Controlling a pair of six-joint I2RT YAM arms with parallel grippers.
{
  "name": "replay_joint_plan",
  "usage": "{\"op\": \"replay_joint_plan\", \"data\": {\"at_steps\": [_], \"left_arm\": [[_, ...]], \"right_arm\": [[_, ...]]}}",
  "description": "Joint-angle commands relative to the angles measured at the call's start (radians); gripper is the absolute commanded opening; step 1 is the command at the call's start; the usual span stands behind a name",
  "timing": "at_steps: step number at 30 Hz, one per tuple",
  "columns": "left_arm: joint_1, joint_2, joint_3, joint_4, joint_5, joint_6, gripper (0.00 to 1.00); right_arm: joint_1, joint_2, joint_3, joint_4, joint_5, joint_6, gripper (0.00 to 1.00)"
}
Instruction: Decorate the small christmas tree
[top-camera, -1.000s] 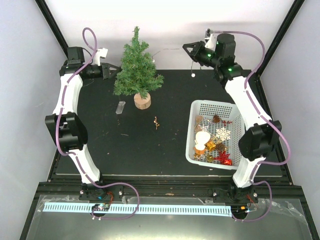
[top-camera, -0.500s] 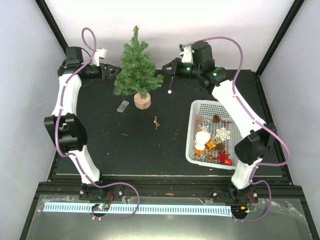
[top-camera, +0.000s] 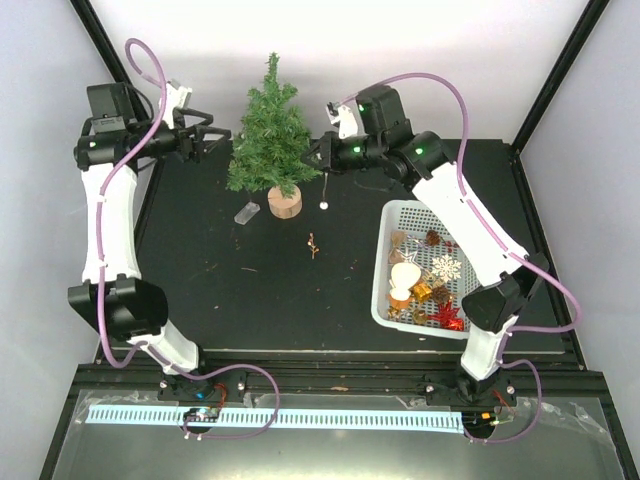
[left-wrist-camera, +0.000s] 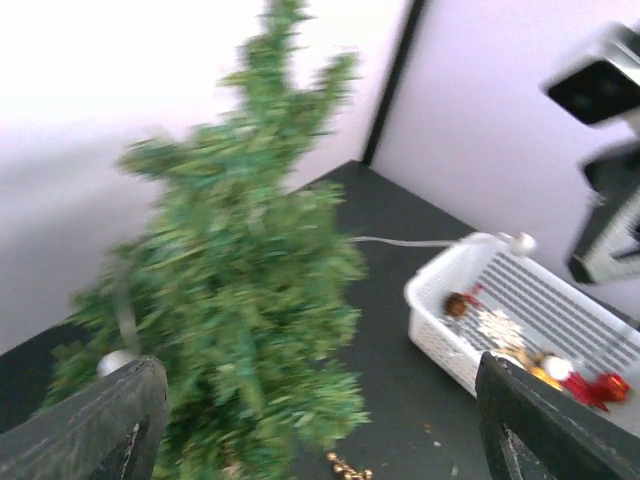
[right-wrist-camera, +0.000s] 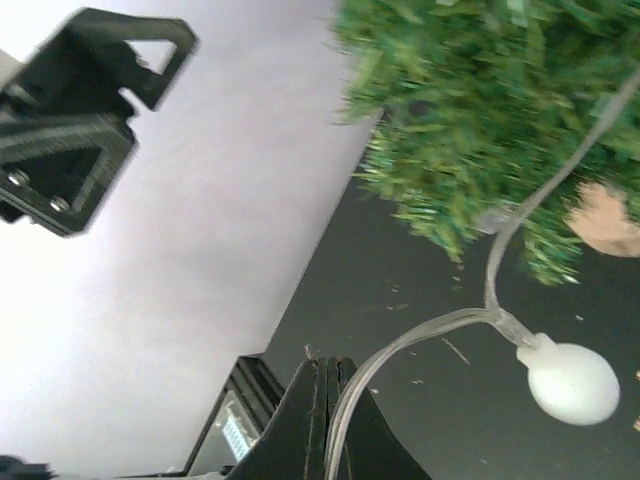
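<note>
At the back of the worktop (top-camera: 250, 290), a light string (top-camera: 323, 205) is clenched in the right end effector (top-camera: 322, 155) beside the small christmas tree (top-camera: 272, 140), seemingly for draping; the left end effector (top-camera: 205, 140) is spread, empty.

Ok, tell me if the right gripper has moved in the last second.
Yes. The right gripper, shut on the light string, has swung left toward the small christmas tree, up to its right-hand branches.

Small christmas tree (top-camera: 272, 140) looks bristly, base (top-camera: 285, 204) wooden.
</note>
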Motion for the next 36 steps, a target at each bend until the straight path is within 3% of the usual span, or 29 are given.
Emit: {"op": "replay_joint_plan", "data": {"at_steps": [1,7,14,19,25,36], "left_arm": [[-0.055,-0.011,0.061,-0.276,0.207,0.254,0.83],[-0.202,0.058,0.085,-0.703,0.257,0.675,0.59],[-0.300,0.069,-0.001,-0.655,0.286,0.763,0.60],[-0.355,0.070,-0.029,-0.581,0.281,0.737,0.63],[-0.381,0.003,-0.171,-0.268,0.273,0.539,0.69],[-0.410,-0.065,-0.330,0.078,0.210,0.299,0.73]], "right_arm": [[0.018,0.045,0.121,-0.030,-0.082,0.014,0.01],[0.018,0.077,0.138,0.094,-0.130,0.137,0.01],[0.018,0.072,0.056,0.281,-0.174,0.279,0.01],[0.018,0.061,-0.005,0.371,-0.172,0.353,0.01],[0.018,0.051,-0.045,0.426,-0.175,0.395,0.01],[0.019,0.040,-0.089,0.483,-0.184,0.429,0.01]]}}
